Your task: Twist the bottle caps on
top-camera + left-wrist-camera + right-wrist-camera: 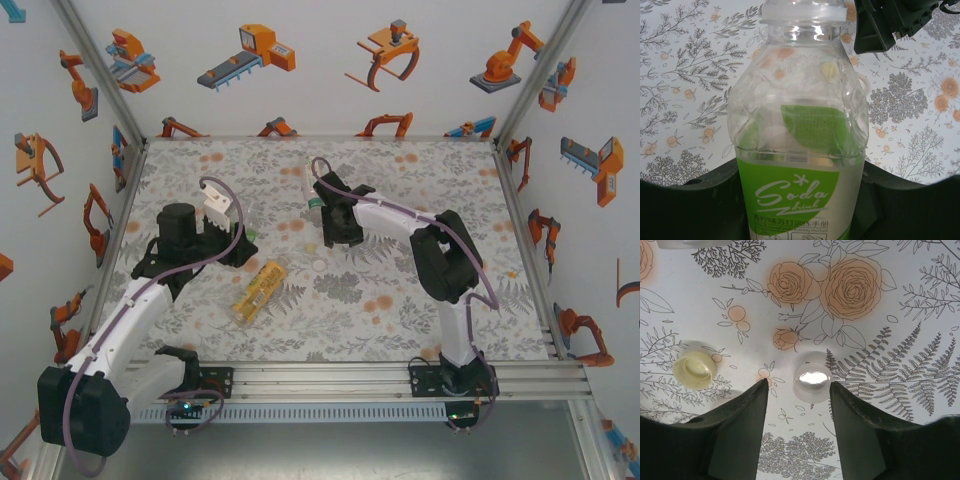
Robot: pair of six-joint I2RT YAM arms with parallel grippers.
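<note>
My left gripper is shut on the lower body of a clear bottle with a green and white Soda label. Its uncapped neck points away toward the right arm. From above, this bottle sticks out of the left gripper. My right gripper is open over the patterned table. A white cap lies just past its fingertips, nearer the right finger. A pale yellow cap lies to the left. Both caps sit near the right gripper. An orange-yellow bottle lies on its side.
A clear object with a green part sits just behind the right gripper. The floral table is bounded by printed walls on three sides and an aluminium rail at the front.
</note>
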